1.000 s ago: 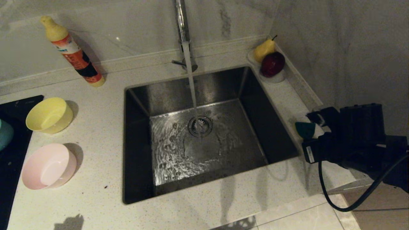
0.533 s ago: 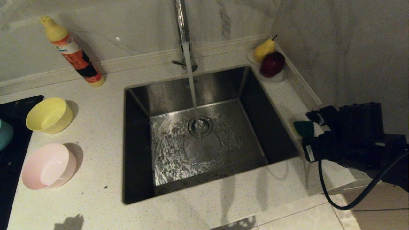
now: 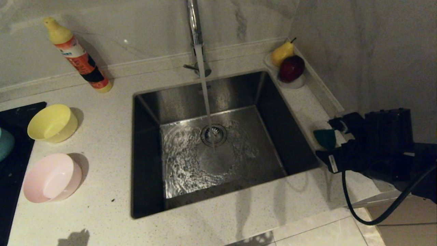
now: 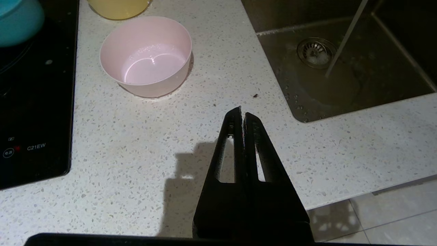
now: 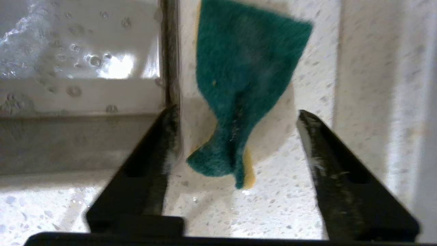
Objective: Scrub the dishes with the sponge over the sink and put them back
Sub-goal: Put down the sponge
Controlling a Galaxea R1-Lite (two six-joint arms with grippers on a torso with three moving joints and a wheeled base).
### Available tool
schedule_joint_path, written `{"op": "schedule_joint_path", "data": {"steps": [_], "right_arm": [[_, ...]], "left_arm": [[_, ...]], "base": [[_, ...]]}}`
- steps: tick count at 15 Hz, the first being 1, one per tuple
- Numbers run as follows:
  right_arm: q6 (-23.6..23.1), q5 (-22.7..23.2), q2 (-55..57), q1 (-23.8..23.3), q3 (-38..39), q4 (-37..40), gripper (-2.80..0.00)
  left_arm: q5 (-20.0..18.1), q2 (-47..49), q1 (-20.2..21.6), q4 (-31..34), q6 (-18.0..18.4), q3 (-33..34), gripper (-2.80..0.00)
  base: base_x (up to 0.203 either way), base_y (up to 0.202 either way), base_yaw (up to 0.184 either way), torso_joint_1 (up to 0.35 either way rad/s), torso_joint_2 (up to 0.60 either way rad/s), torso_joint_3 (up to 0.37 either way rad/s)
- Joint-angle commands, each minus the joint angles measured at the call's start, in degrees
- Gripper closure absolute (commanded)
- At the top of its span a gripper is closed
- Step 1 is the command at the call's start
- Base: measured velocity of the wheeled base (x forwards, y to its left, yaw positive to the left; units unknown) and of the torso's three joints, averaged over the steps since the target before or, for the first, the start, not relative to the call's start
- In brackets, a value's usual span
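The sponge (image 3: 325, 137), green face up and crumpled at its near end, lies on the counter just right of the sink (image 3: 239, 92). My right gripper (image 3: 327, 139) stands open around it. In the right wrist view the sponge (image 5: 245, 75) sits between the spread fingers of that gripper (image 5: 237, 112), touching neither. Left of the sink are the yellow bowl (image 3: 53, 123) and the pink bowl (image 3: 51, 177); the light blue bowl (image 3: 5, 143) shows at the edge. My left gripper (image 4: 241, 111) hangs shut over the front counter, near the pink bowl (image 4: 146, 56).
Water runs from the tap (image 3: 194, 20) onto the drain strainer (image 3: 214, 134). A detergent bottle (image 3: 76, 56) stands at the back left. A white dish with a pear and an apple (image 3: 290, 68) sits in the back right corner. A black hob (image 3: 13, 164) borders the left.
My right gripper has opened and let go of the sponge, which has settled on the counter beside the sink. The left arm has stayed still.
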Motion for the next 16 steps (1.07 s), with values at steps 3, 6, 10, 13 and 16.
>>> {"op": "schedule_joint_path", "data": {"steps": [3, 6, 10, 13, 16], "right_arm": [[-0.11, 0.03, -3.1, 0.35, -1.25, 0.75, -2.8], [0.02, 0.11, -7.8, 2.51, -1.44, 1.43, 0.0], [-0.64, 0.82, -17.69, 4.27, -0.84, 2.98, 0.0], [-3.61, 2.35, -26.04, 5.01, -0.11, 6.42, 0.0], [-4.85, 6.04, -34.43, 5.04, 3.48, 8.49, 0.0]], "left_arm": [[0.04, 0.01, 0.0, -0.05, 0.03, 2.29, 0.0], [0.05, 0.01, 0.0, -0.05, 0.03, 2.29, 0.0], [0.05, 0.01, 0.0, -0.05, 0.03, 2.29, 0.0], [0.0, 0.05, 0.0, -0.05, 0.03, 2.29, 0.0], [-0.04, 0.01, 0.0, -0.05, 0.03, 2.29, 0.0]], "base": [[0.0, 0.0, 0.0, 0.0, 0.0, 0.0], [0.0, 0.0, 0.0, 0.0, 0.0, 0.0], [0.0, 0.0, 0.0, 0.0, 0.0, 0.0], [0.0, 0.0, 0.0, 0.0, 0.0, 0.0], [0.0, 0.0, 0.0, 0.0, 0.0, 0.0]]}}
